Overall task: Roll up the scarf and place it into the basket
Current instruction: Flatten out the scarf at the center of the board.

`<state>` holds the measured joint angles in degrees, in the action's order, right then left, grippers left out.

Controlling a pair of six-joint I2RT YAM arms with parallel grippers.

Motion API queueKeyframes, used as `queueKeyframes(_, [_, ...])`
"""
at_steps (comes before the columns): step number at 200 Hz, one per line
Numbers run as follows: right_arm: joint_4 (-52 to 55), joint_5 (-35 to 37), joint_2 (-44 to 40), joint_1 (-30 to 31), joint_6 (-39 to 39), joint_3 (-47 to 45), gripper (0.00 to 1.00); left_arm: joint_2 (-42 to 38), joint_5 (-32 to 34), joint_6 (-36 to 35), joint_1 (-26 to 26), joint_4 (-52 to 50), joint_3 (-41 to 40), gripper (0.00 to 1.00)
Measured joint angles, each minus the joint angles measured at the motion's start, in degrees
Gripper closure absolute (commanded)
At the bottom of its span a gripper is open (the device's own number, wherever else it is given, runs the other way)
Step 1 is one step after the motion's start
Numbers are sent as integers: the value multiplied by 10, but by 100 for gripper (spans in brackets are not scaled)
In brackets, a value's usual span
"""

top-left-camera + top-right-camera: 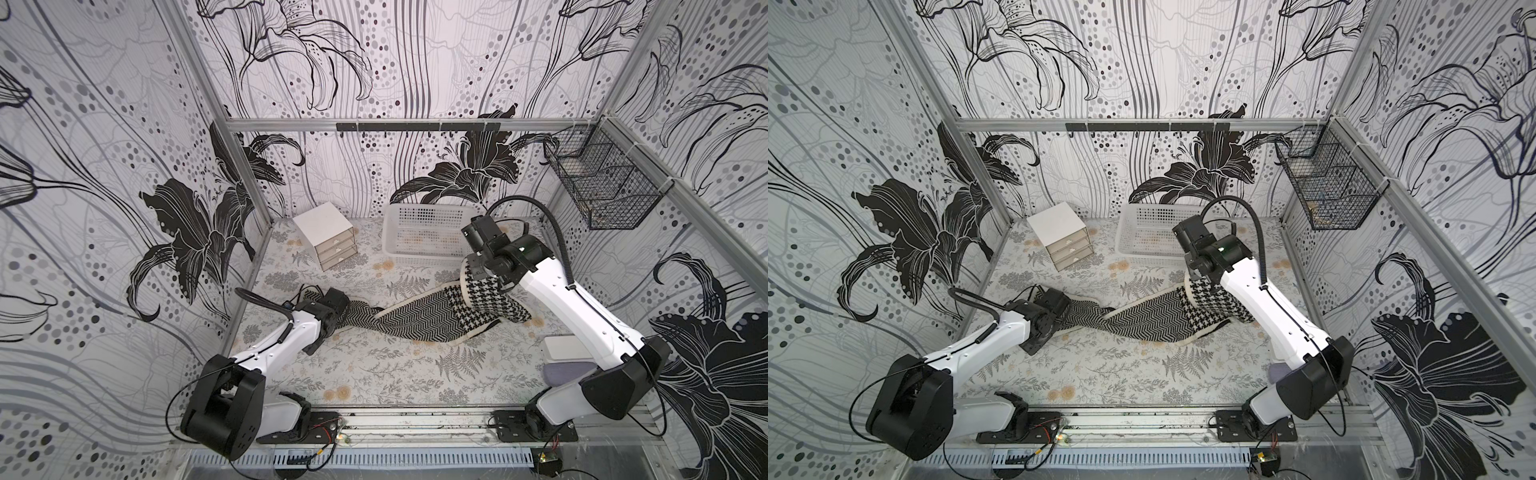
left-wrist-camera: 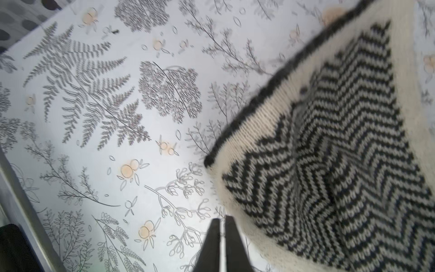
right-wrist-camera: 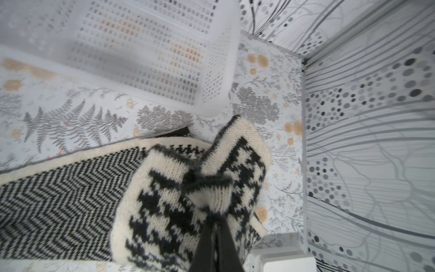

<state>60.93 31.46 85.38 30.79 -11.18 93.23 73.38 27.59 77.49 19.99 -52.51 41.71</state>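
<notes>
Farthest from the basket (image 1: 428, 214), the left gripper (image 2: 221, 232) is clenched on nothing I can see, with the herringbone end of the scarf (image 1: 419, 318) just beside it. It looks a soft, light, limp knit with fuzzy cream edging. It would likely sag and unroll, so I'd pinch an end edge. The right gripper (image 3: 215, 226) grips the houndstooth end, raised just before the basket.

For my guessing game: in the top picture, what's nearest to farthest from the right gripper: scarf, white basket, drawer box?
1. Scarf: pinched in the right gripper.
2. White basket: just behind it.
3. Drawer box: back left.
</notes>
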Motion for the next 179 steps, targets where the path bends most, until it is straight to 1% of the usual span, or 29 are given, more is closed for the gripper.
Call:
queueKeyframes(24, [19,33,-16,-61,21,38,100,-60,32,12,-5,-34,11,100])
queueKeyframes(40, [32,53,-30,-104,37,75,100,-137,47,14,-4,-71,28,100])
queueKeyframes(49, [34,59,-38,-124,47,95,100,-186,49,7,-5,-73,28,100])
queueKeyframes(51, [34,61,-40,-127,48,99,100,-197,49,5,-5,-73,26,99])
queueKeyframes(56, [34,62,-46,-134,51,108,100,-222,46,-4,-8,-71,21,83])
queueKeyframes(61, [34,63,-52,-138,54,115,100,-243,41,-16,-13,-68,15,62])
queueKeyframes(62, [34,63,-52,-138,55,116,100,-246,40,-17,-14,-68,14,60])
queueKeyframes(66, [34,63,-57,-140,57,121,100,-259,33,-24,-19,-63,7,40])
queueKeyframes(70, [34,61,-61,-140,59,124,100,-265,27,-29,-23,-58,1,27])
queueKeyframes(72, [34,61,-63,-140,60,125,100,-266,23,-33,-25,-54,-3,24])
queueKeyframes(78, [34,56,-68,-140,61,126,100,-260,11,-39,-31,-42,-16,18])
queueKeyframes(86, [37,49,-71,-140,61,125,100,-229,-5,-44,-35,-24,-29,13])
queueKeyframes(115, [36,20,-72,-140,61,79,100,-72,-49,-44,-34,52,-47,12])
queueKeyframes(127, [37,9,-72,-140,61,54,100,-44,-56,-44,-34,86,-51,12])
queueKeyframes(147, [38,-3,-74,-140,61,29,100,-31,-56,-44,-34,138,-52,14])
queueKeyframes(156, [38,-6,-78,-140,61,21,100,-21,-56,-44,-34,155,-51,18])
queueKeyframes(161, [38,-7,-80,-140,61,17,100,-11,-55,-43,-34,161,-49,23])
queueKeyframes(170, [38,-8,-85,-140,61,11,100,10,-52,-39,-34,168,-42,33])
queueKeyframes(179, [37,-10,-90,-140,61,7,100,37,-49,-36,-34,174,-35,48])
